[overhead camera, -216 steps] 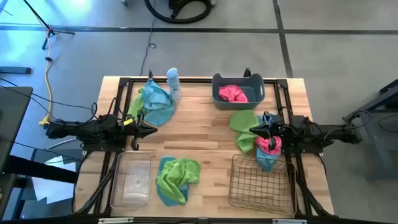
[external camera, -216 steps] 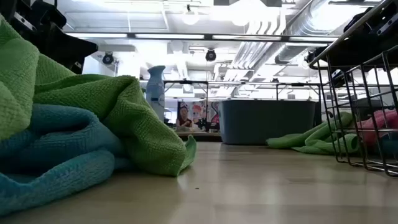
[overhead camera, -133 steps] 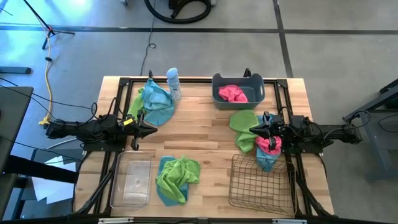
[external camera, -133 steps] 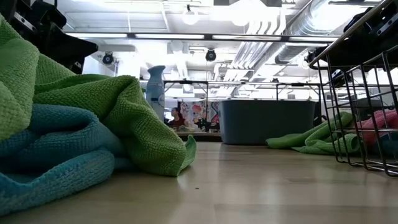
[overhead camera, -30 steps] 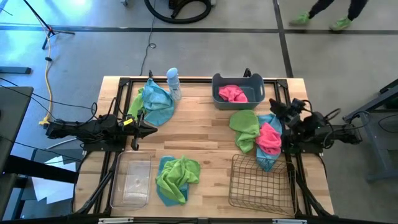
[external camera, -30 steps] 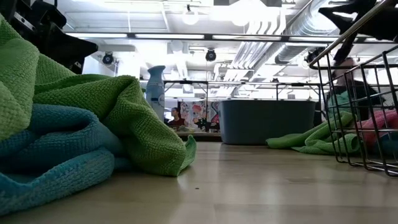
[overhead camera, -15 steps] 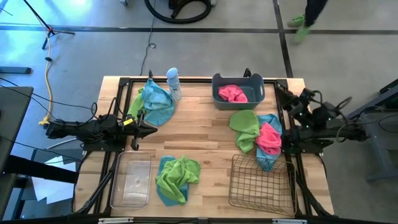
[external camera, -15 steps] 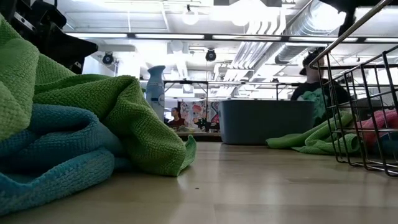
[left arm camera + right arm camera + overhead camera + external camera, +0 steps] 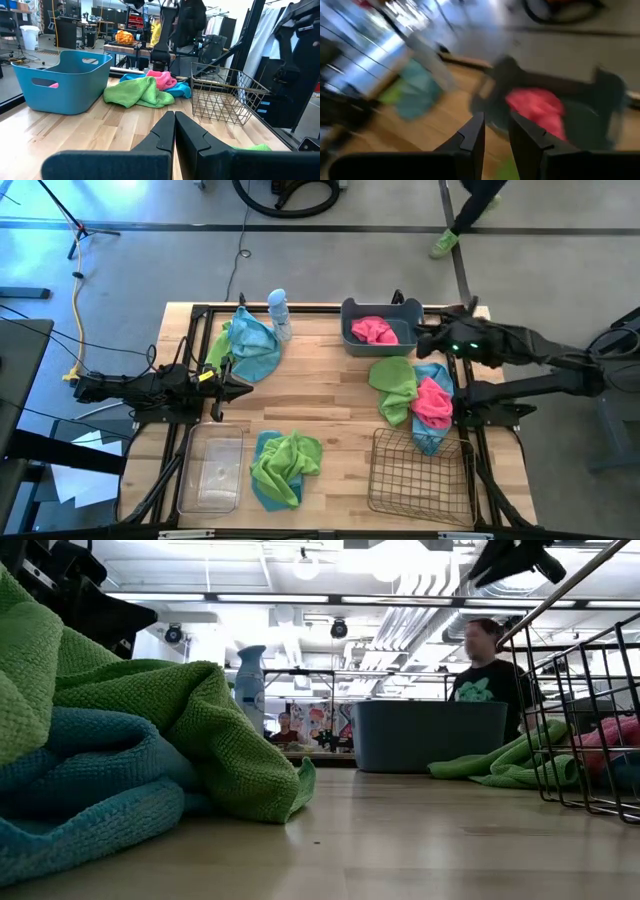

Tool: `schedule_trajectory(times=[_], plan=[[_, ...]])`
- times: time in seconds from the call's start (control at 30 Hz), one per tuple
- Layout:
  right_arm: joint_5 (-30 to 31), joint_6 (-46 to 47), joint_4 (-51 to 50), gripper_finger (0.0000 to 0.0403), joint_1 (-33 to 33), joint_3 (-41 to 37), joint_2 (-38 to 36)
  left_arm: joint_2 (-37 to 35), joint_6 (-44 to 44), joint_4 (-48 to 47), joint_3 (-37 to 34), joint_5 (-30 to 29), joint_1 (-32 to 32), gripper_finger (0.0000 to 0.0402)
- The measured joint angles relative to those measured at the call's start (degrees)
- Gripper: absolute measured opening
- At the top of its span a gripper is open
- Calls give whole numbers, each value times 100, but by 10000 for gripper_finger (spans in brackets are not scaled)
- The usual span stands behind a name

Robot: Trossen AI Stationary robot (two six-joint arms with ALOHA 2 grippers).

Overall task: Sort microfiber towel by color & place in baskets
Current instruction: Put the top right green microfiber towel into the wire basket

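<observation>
Dark left pincer [image 9: 243, 388] stays shut, well above the table [image 9: 320, 395], waiting. 2 towel piles lie near it, 1 by the bottle [image 9: 278, 313] and 1 by the clear bin [image 9: 212, 470]. Right pincer [image 9: 428, 336] has risen from above the pink towel [image 9: 432, 402], swung up beside the tub [image 9: 382, 326], and its fingers stand a little apart, empty. That towel is unsorted.

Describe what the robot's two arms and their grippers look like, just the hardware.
Both arms are dark, nearly black, jointed links with black cables alongside. The left gripper has two slim, tapered dark fingers. The right gripper has the same dark finger pair, and a small green light glows on the right arm's wrist.
</observation>
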Motion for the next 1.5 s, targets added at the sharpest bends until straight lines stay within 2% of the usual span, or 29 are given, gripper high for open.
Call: schedule_trajectory(times=[0.13,0.3,0.47,0.6,0.73,0.9,1.0,1.1,1.23,1.5], plan=[[-677,3,-803,81,-456,585,781,2,0,-1,1,0,-1,0],[-1336,-344,-1225,81,-873,825,1431,1,0,-1,1,0,-2,0],[-1870,-569,-1447,81,-1140,685,1689,1,0,-2,0,0,-1,0],[-1952,-560,-1573,86,-1175,506,1687,2,0,0,0,0,-2,0],[-2143,-462,-1620,120,-1144,370,1645,0,0,0,2,0,-2,0],[-2444,-392,-1693,197,-1072,60,1629,2,0,-2,2,2,-2,0],[-2766,-349,-1605,244,-1072,-336,1631,0,0,-2,0,0,0,0],[-2835,-351,-1358,278,-1072,-761,1632,1,0,-2,1,1,-2,0],[-2826,-352,-990,296,-1083,-1125,1632,1,0,-2,0,0,-1,0],[-2749,-17,-392,297,-1086,-1590,1643,0,0,0,0,0,-1,0]])
